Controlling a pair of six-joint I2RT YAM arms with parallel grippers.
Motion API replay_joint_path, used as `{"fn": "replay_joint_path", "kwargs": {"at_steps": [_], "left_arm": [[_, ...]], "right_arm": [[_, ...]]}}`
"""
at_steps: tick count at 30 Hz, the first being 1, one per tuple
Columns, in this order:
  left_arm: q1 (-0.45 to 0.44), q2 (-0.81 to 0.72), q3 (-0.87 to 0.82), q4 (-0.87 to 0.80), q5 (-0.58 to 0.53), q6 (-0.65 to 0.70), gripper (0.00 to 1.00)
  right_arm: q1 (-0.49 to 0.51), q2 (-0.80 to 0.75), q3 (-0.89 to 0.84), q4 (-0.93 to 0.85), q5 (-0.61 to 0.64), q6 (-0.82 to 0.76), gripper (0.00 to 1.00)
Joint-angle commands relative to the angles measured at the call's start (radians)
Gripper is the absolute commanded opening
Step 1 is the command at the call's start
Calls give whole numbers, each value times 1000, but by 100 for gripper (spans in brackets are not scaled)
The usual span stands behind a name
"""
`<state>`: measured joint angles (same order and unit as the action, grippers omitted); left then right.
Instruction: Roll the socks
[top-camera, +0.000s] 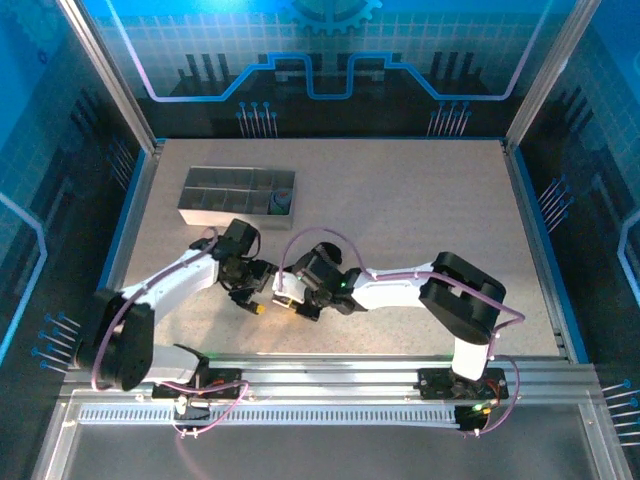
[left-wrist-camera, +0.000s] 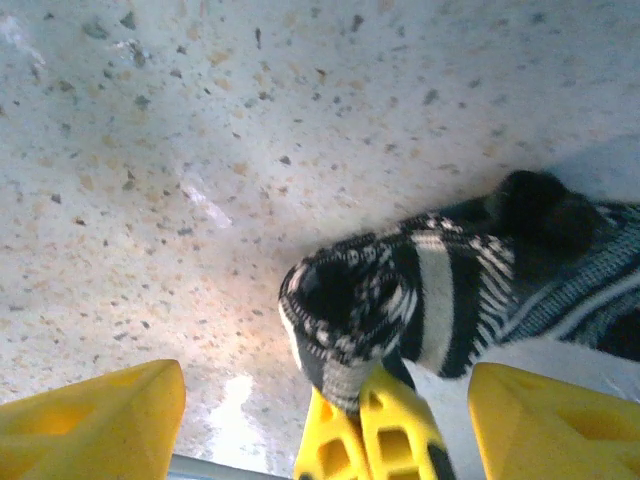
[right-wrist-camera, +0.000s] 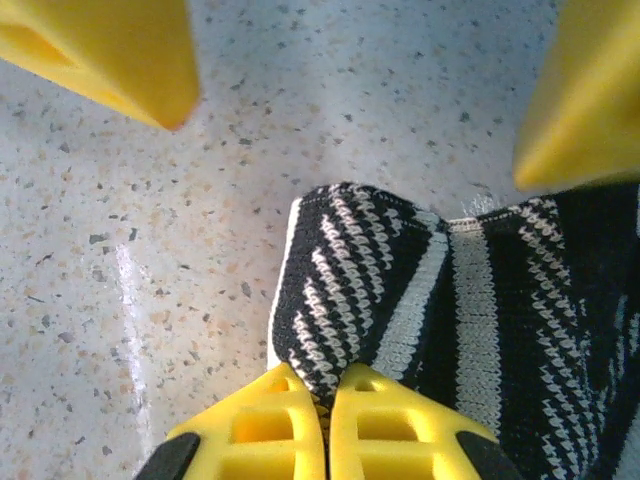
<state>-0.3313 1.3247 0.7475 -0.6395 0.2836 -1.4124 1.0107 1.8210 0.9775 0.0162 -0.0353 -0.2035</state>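
Progress check: black striped sock (left-wrist-camera: 420, 290) lies on the table (top-camera: 420, 220) between both grippers, one end bunched into a loose curl, so I'd say the roll is barely begun. Right gripper (right-wrist-camera: 325, 385) has its fingers pressed together, pinching that curled end. Left gripper (left-wrist-camera: 325, 375) is spread wide either side of it, holding nothing. Second sock might be the dark lump (top-camera: 281, 203) in the tray (top-camera: 200, 213), can't tell.
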Motion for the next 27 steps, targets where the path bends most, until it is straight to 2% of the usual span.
{"fn": "replay_joint_path", "kwargs": {"at_steps": [1, 10, 16, 27], "left_arm": [[18, -64, -38, -11, 20, -9, 75], [-11, -119, -110, 203, 73, 70, 57], [-65, -75, -173, 366, 79, 62, 56], [-98, 70, -177, 508, 23, 72, 60]], "right_arm": [[-51, 54, -18, -166, -148, 77, 0], [-186, 145, 85, -281, -403, 158, 0], [-278, 249, 177, -378, -583, 233, 0], [-371, 394, 274, -464, -780, 352, 0]]}}
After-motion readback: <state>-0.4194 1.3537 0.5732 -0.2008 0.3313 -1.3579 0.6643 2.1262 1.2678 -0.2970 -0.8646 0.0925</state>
